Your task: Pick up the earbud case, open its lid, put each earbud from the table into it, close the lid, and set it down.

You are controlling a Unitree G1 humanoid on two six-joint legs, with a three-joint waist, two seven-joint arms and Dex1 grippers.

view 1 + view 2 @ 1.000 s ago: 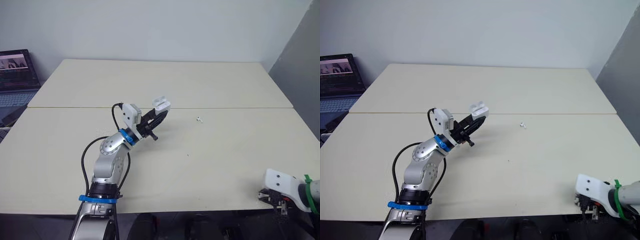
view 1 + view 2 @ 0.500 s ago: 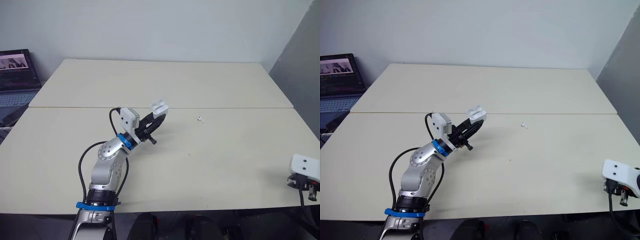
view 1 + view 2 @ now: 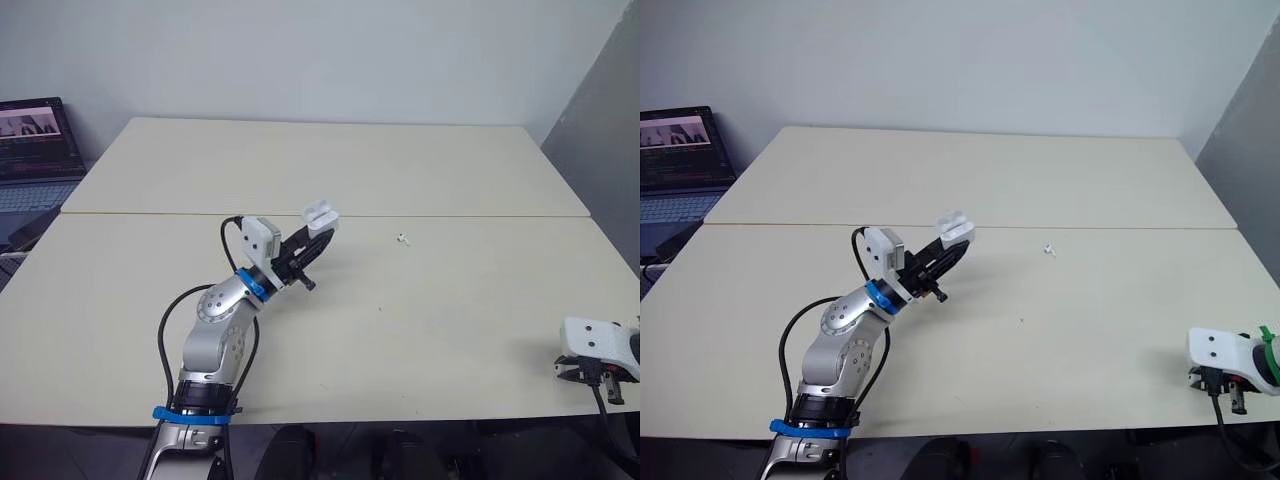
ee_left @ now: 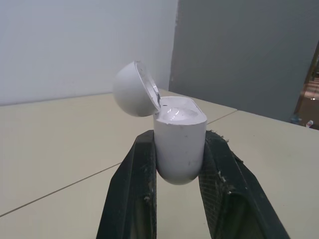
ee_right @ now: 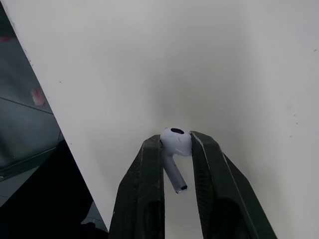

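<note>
Earbud case (image 4: 179, 139): white, one item. Held clear of the table (image 3: 450, 320) in the left end effector (image 3: 315, 232), whose two black fingers clamp the lower body from either side. Position is left of centre, over the seam between the two table slabs.
Lid (image 4: 132, 89): hinged open and tipped back, with the inner wells showing.
Earbud, first (image 5: 174, 157): white. Pinched at its head between the fingers of the right end effector (image 5: 175, 141), with the stem pointing back along the fingers. This end effector sits at the near right edge of the table, well apart from the case.
Earbud, second (image 3: 401, 239): white. Lies loose on the table just on the near side of the seam, to the right of the case.
Laptop (image 3: 35, 150): open with the screen lit, beyond the table's far left corner.
</note>
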